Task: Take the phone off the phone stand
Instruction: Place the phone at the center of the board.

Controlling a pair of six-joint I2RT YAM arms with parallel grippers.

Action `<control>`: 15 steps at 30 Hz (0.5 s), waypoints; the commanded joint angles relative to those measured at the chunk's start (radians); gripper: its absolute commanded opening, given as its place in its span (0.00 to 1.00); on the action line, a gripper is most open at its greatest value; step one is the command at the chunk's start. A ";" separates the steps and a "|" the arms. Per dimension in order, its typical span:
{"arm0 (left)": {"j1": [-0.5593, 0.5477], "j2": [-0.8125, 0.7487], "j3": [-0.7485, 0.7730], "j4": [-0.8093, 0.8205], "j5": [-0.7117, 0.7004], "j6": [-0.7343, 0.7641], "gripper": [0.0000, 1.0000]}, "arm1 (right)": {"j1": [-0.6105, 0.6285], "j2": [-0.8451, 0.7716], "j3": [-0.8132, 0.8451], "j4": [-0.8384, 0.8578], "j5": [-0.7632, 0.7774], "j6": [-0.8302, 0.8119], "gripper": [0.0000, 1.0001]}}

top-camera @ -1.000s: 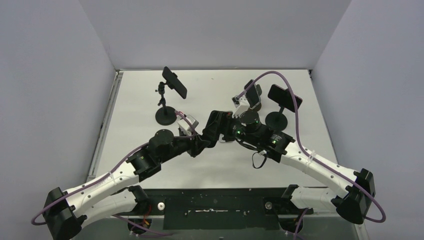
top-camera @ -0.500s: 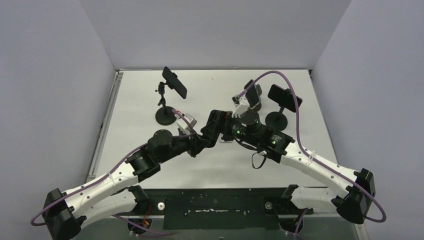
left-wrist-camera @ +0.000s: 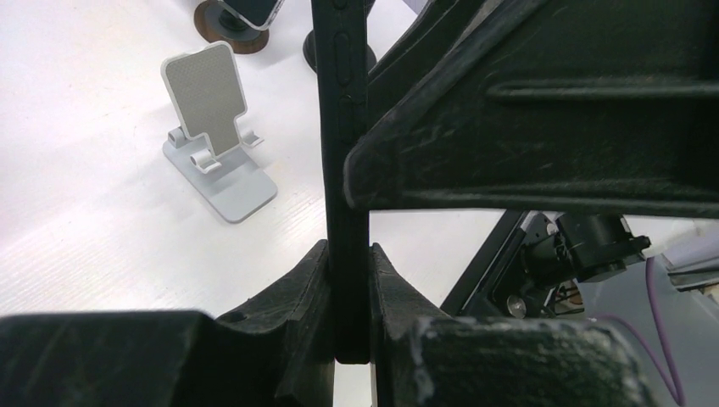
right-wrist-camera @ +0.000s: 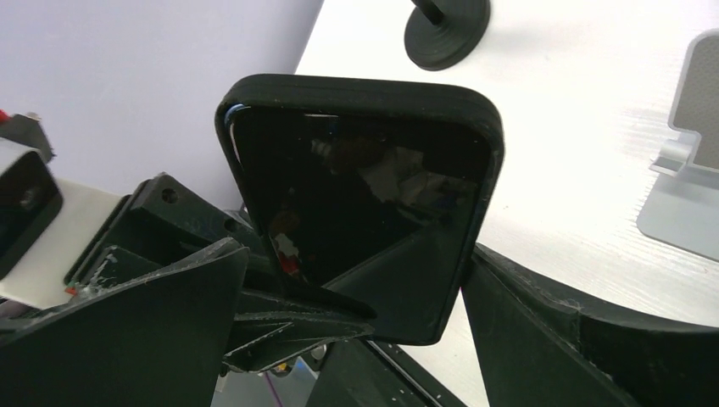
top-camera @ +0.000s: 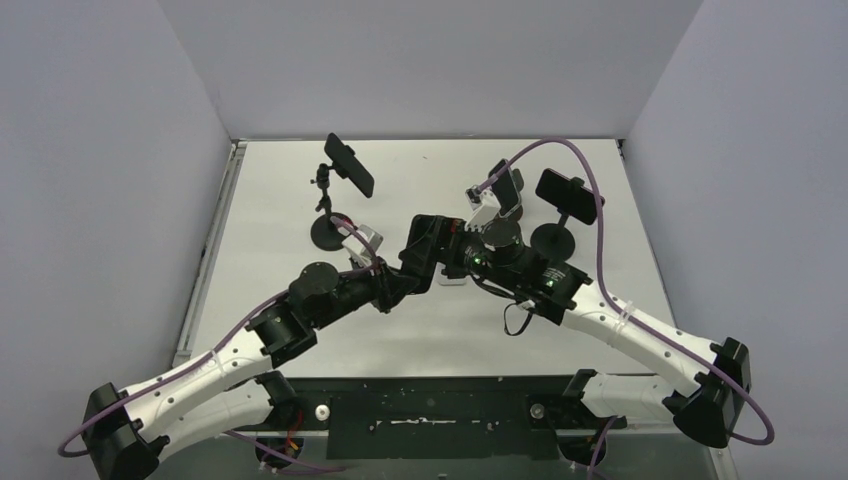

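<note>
The left gripper [left-wrist-camera: 348, 292] is clamped tight on the slim black rectangular phone [left-wrist-camera: 346, 153], held edge-on at centre frame. The right gripper [right-wrist-camera: 356, 280] gapes wide either side of it. The pale grey folding phone stand [left-wrist-camera: 212, 127] sits apart, upper left.

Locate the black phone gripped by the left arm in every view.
Top external: phone at centre where the wrists meet, hard to pick out.
Left wrist: phone edge-on, upright, centre, pinched by left fingers.
Right wrist: phone screen-on, centre.
Landmark: grey stand, upper left in left wrist, right edge in right wrist.
</note>
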 commanded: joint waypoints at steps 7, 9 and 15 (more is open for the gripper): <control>-0.001 -0.183 -0.065 0.050 -0.141 -0.160 0.00 | 0.014 -0.089 0.060 -0.009 -0.021 -0.044 1.00; -0.001 -0.214 -0.076 0.035 -0.146 -0.193 0.00 | 0.013 -0.111 0.056 -0.025 -0.018 -0.062 1.00; -0.001 -0.234 -0.118 -0.070 -0.162 -0.277 0.00 | 0.015 -0.219 0.013 -0.136 0.131 -0.107 1.00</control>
